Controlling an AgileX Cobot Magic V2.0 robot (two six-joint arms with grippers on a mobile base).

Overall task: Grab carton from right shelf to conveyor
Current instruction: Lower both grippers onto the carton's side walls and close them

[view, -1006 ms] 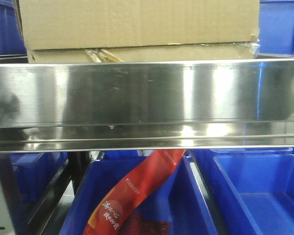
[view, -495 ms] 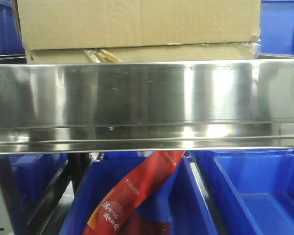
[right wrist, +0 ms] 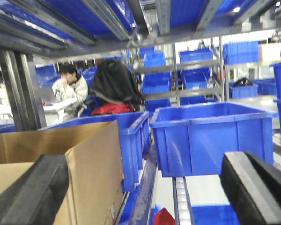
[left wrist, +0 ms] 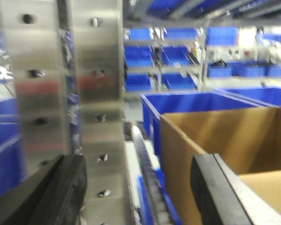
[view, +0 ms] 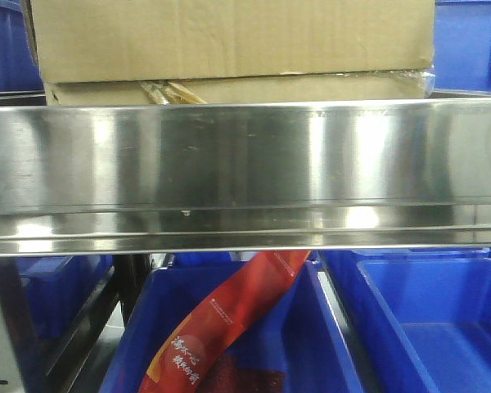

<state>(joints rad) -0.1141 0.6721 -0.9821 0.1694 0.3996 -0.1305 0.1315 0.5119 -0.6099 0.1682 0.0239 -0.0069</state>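
Left fingers [left wrist: 51, 192]: black pads, spread wide, gripping nothing; whether they touch anything cannot be told through the blur. Between them stand a perforated steel upright [left wrist: 96, 93], nearer the left pad, and the corner of the carton [left wrist: 215, 136] at the right pad, its open top showing.

Right fingers [right wrist: 257, 187]: spread wide, holding nothing. The carton's end wall stands just beside the left pad. A blue bin [right wrist: 210, 136] sits beyond the gap between the pads. Further back are a seated person [right wrist: 72, 89] and a dark jacket [right wrist: 114, 84].

Carton, front view: plain brown, resting on the right shelf [view: 245, 164] behind its bright rail, with amber tape [view: 172, 92] at the lower seam.

Writing: a red packet [view: 229, 319] in the lower bin [view: 143, 327] carries white Chinese characters and a small white line, too small to read.

Change over the last second: a dark reflection at the rail's left end has gone; the carton lies in the same place.
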